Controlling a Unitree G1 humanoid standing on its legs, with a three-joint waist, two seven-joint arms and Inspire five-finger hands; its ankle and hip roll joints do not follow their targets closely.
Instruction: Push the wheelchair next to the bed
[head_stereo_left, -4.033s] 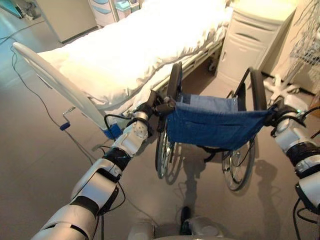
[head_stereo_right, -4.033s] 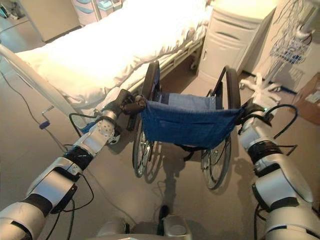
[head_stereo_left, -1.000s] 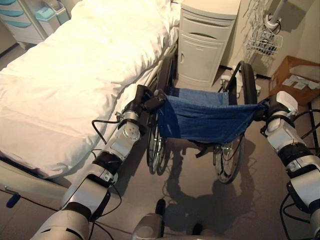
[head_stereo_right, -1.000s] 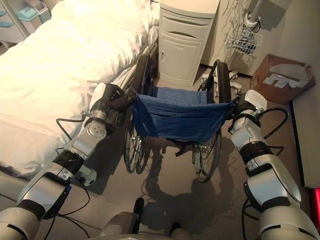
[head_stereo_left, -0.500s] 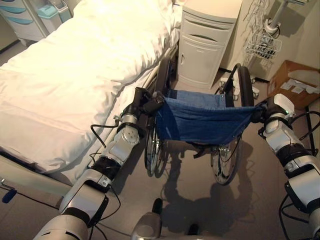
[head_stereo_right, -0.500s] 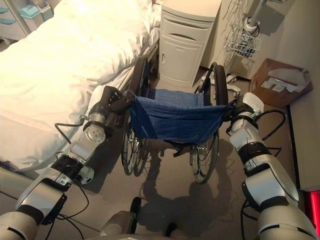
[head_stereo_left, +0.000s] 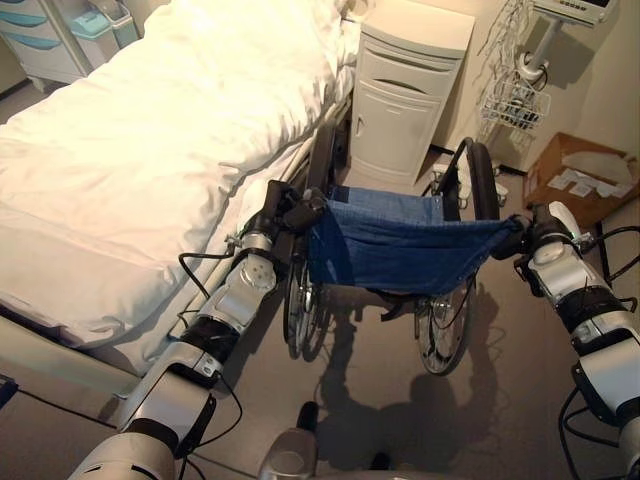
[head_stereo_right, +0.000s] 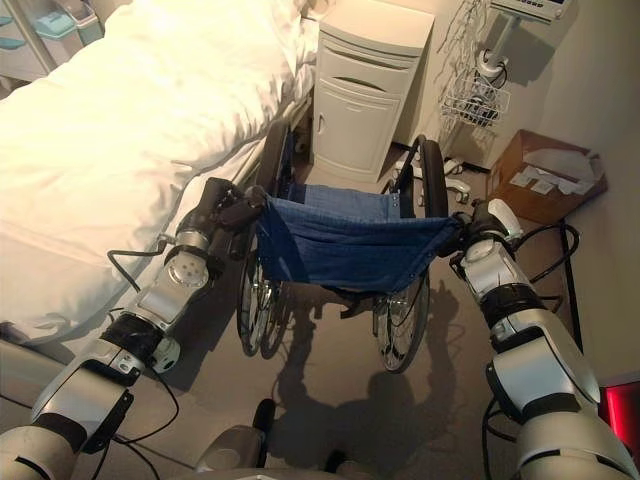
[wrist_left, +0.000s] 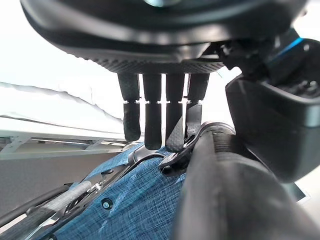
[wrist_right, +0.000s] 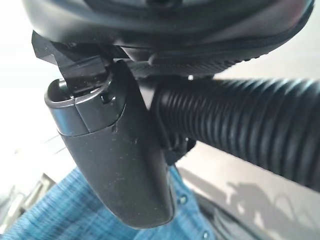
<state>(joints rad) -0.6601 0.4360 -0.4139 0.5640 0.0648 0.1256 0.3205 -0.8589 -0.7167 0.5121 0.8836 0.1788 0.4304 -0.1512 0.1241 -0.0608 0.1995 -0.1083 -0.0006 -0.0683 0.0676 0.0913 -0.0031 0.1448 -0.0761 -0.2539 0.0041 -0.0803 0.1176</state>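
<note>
Both hands are on the push handles of the wheelchair. Left hand sits at the handle on the bed side; its wrist view shows the fingers curled down over the black grip, with the thumb alongside, so it is clasped round that handle. Right hand is at the opposite handle; its wrist view shows the thumb lying against the ribbed black grip, wrapped on it.

Between the 2 handles hangs the blue denim backrest, slack in the middle. The wheelchair stands on the grey floor just beside the bed, its bed-side wheel close to the bed's edge and the white duvet hanging over above it. The far wheel is on the side away from the bed. Ahead of the wheelchair, at the head of the bed, stands a white bedside cabinet. Further from the bed, past the cabinet, are a wire basket on a stand and a cardboard box on the floor.
</note>
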